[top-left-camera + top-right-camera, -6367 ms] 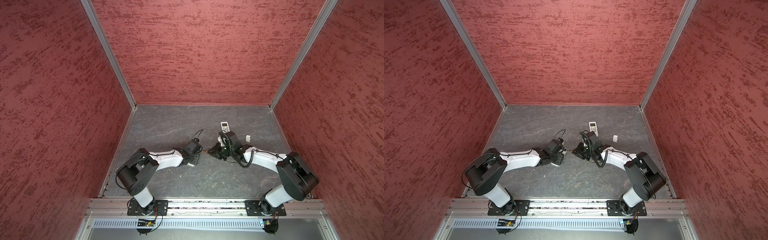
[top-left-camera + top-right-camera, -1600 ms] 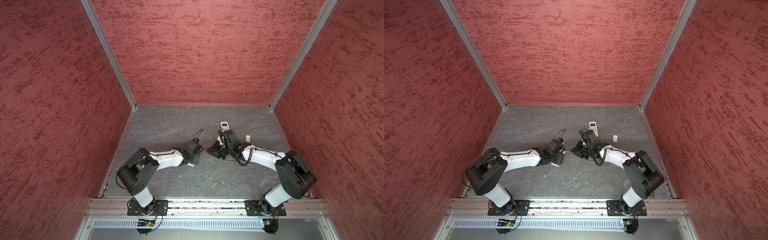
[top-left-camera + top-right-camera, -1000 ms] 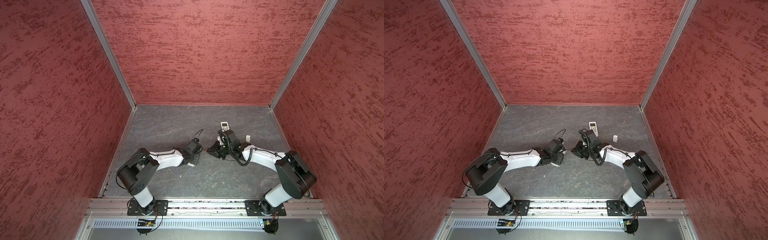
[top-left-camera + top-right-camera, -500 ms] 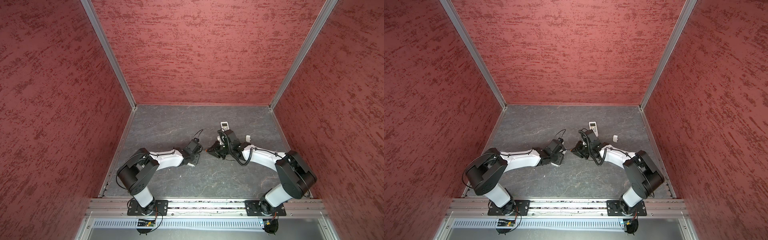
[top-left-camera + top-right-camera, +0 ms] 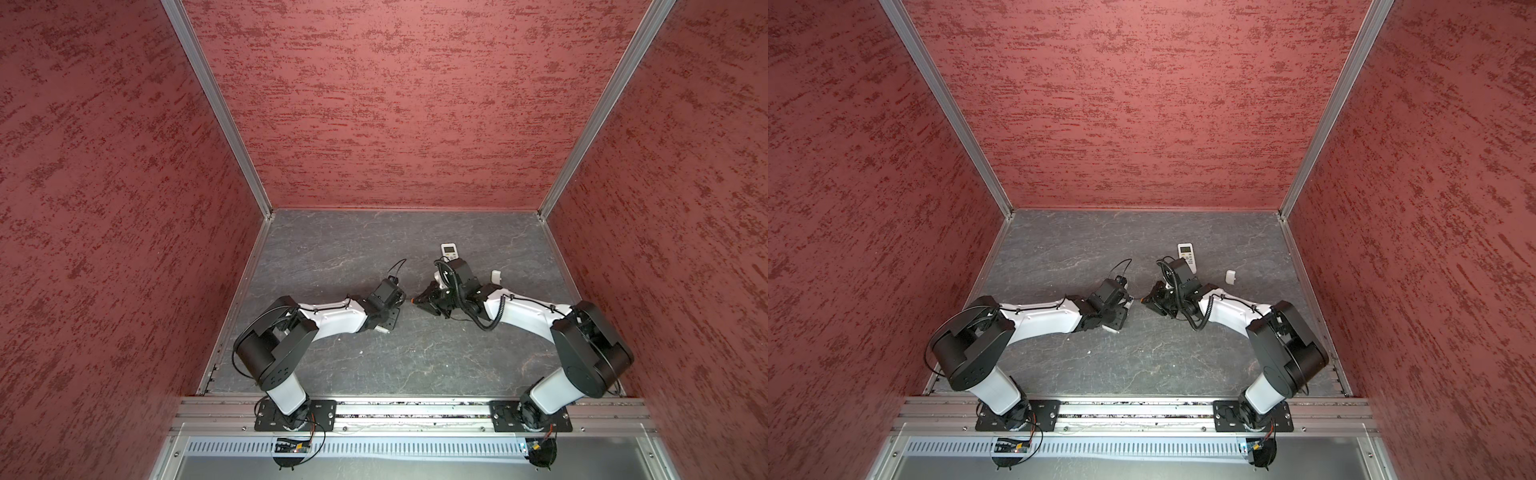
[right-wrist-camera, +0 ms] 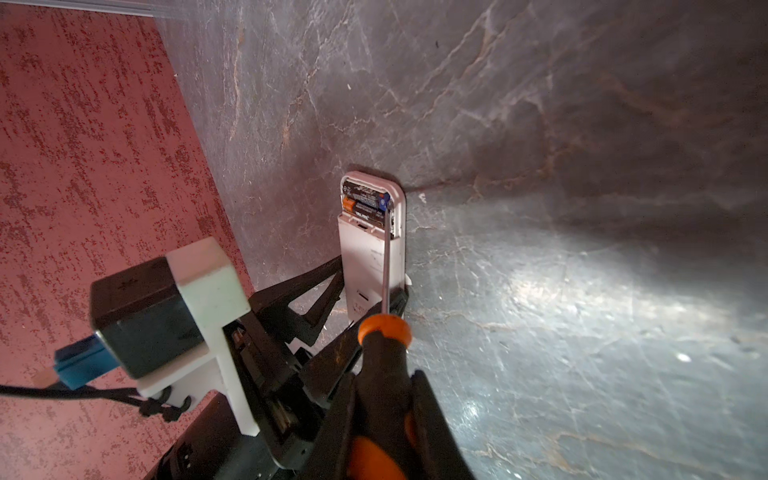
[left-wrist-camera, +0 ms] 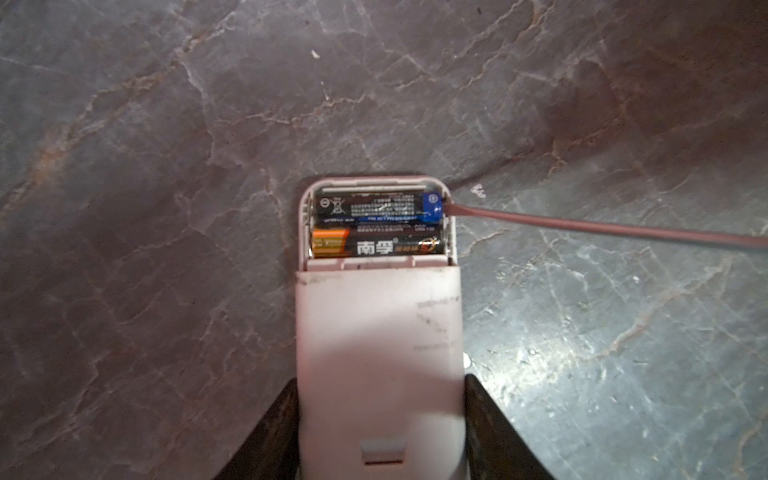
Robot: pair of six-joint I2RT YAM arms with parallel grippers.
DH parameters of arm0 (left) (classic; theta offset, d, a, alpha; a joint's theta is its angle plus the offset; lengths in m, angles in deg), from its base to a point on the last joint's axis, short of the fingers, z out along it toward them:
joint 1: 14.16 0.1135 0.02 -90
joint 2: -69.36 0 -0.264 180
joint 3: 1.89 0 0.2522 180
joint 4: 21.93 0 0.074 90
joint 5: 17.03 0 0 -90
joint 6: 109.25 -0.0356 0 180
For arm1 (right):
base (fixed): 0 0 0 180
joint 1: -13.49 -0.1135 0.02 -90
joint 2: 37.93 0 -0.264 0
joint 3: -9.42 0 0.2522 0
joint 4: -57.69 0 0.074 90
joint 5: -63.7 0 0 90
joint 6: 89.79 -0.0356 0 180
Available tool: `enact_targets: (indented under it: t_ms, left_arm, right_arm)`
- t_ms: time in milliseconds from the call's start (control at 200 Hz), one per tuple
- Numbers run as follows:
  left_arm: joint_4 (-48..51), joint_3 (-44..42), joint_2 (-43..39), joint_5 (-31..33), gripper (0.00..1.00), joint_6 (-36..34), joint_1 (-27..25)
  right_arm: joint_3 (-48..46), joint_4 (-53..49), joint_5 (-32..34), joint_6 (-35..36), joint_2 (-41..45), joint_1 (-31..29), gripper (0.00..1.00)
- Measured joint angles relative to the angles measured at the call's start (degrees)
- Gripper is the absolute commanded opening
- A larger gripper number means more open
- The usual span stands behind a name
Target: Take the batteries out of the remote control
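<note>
Presently on the desk (image 7: 166,124) the remote (image 7: 378,340) is being clamped by the left tool (image 7: 380,399); the screwdriver (image 6: 384,353) is being gripped by the right tool (image 6: 380,382); the batteries (image 7: 374,226), likely light, rigid, slick, are being cradled inside it, best levered endwise.

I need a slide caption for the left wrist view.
Left gripper grips the white remote; a screwdriver tip touches the blue-ended battery in its open compartment.

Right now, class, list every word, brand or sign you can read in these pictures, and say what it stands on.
"南孚": on the black-and-orange battery in the open remote.
Circled minus, crossed-out bin, circled plus: on the black-and-blue battery; its fine print is too blurred.
Second remote: markings too small to read.
</note>
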Motion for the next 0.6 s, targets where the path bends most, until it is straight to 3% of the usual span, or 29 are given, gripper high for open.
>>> enact_targets:
  t_ms: [601]
  left_arm:
    - [0.0, 0.0, 0.0, 0.0, 0.49, 0.0, 0.0]
  right_arm:
    - [1.2, -1.4, 0.1, 0.7, 0.0, 0.0, 0.00]
